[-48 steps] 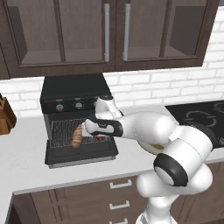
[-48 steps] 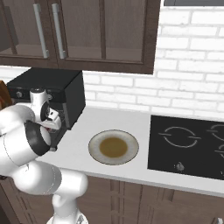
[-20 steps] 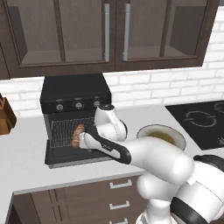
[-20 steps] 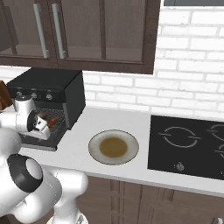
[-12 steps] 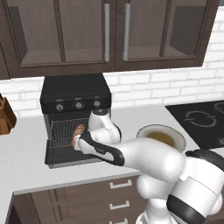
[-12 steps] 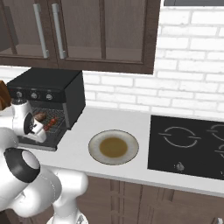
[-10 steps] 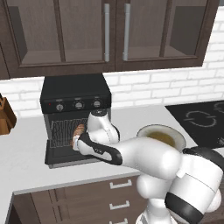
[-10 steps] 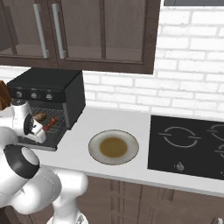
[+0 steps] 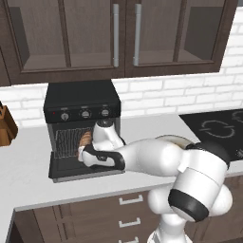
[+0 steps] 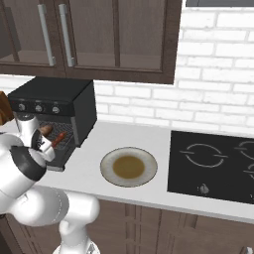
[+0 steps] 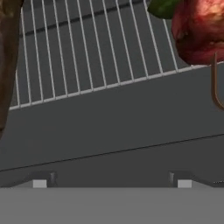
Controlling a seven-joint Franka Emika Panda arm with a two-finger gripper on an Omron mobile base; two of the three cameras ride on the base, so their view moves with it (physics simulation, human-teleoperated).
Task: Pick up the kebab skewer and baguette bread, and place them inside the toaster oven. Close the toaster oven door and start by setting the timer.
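Observation:
The black toaster oven [image 9: 81, 98] stands at the counter's back left, its door [image 9: 66, 169] lying open and flat in front. On the wire rack [image 11: 92, 48] inside lie the tan baguette bread [image 9: 85, 139] at the left and the dark reddish kebab skewer [image 10: 59, 138] at the right. In the hand view a red chunk of the skewer [image 11: 197, 30] fills the top right corner and the baguette [image 11: 8, 57] runs down the left edge. My gripper [image 9: 81, 155] hangs just above the open door in front of the rack, open, with nothing between its fingertips [image 11: 40, 183].
Three knobs [image 9: 85, 114] sit in a row above the oven mouth. A round plate [image 10: 129, 166] lies on the counter right of the oven, and a black cooktop [image 10: 213, 163] beyond it. A brown block [image 9: 5, 129] stands at the far left. Wall cabinets hang overhead.
The hand has drawn back from the rack and dropped lower over the open door, with the forearm swinging left. Baguette and skewer have stayed on the rack.

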